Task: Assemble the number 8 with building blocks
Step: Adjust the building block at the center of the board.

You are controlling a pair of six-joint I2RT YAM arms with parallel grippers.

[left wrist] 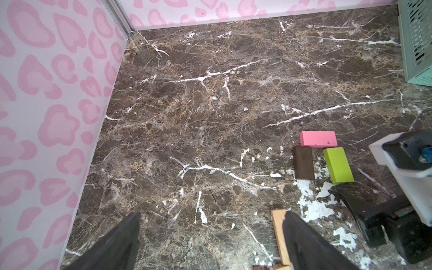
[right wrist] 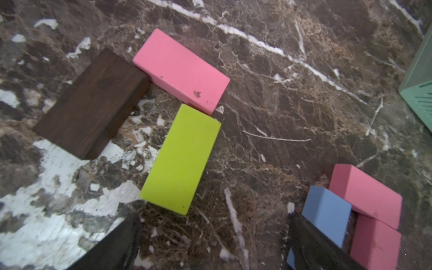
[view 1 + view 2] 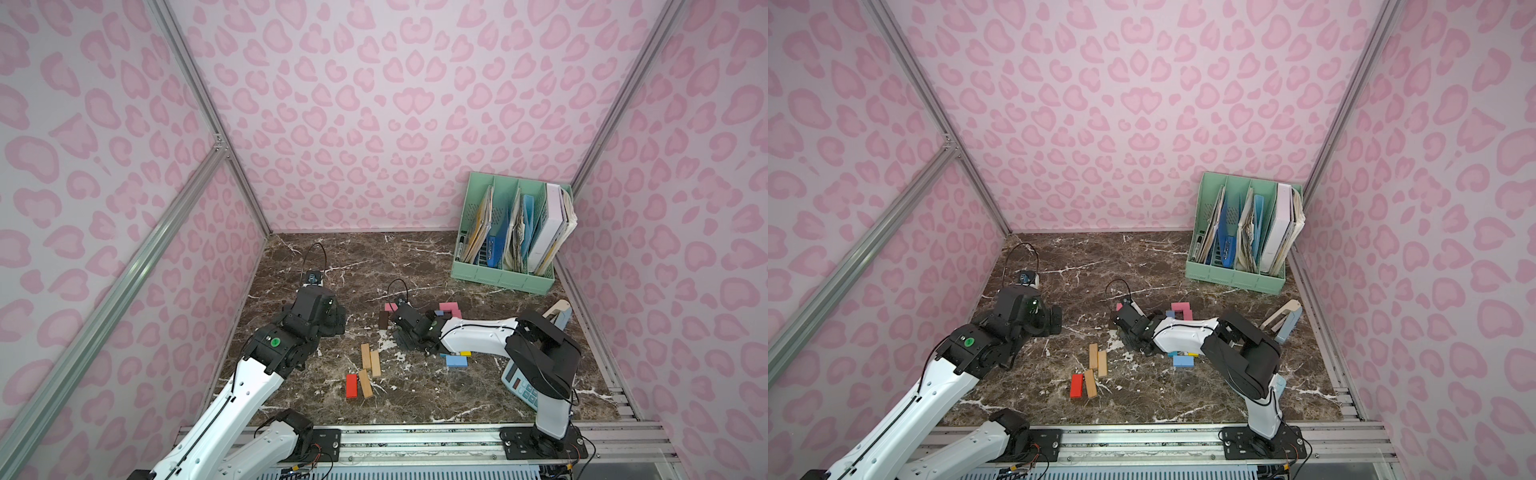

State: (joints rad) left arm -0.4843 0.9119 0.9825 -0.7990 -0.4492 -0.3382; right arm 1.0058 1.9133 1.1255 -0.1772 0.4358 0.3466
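Nearest to me, in the lower middle of both top views, a red block (image 3: 351, 385) lies flat on the worktop (image 3: 415, 403). Three tan blocks (image 3: 375, 363) are close by: one just beside it on the right, two side by side a little above. Further right in a top view I see a light blue block (image 3: 456, 360) and a thin yellow block (image 3: 465, 353) just above it, both at the edge of the right arm (image 3: 478, 332). The calculator (image 3: 515, 380) lies at the lower right, half hidden behind that arm.

The left tool (image 1: 210, 217) hangs over bare worktop at centre left in the top views. In the left wrist view its jaws stand wide apart at the bottom edge and nothing is between them. The end of one tan block shows beside one jaw.

The right tool (image 2: 215, 219) is near the middle of the worktop, also spread wide and empty. In the right wrist view a green block (image 2: 182, 159) lies at the centre and a brown block (image 2: 93, 102) at the left. A pink block (image 2: 182, 70) lies above them and meets one end of each. At the lower right a blue block (image 2: 327, 210) sits against two pink blocks (image 2: 364, 194). One jaw covers part of it, and I cannot tell if they touch.

Farthest, at the upper right of the worktop, a green rack (image 3: 498, 276) stands by the wall.
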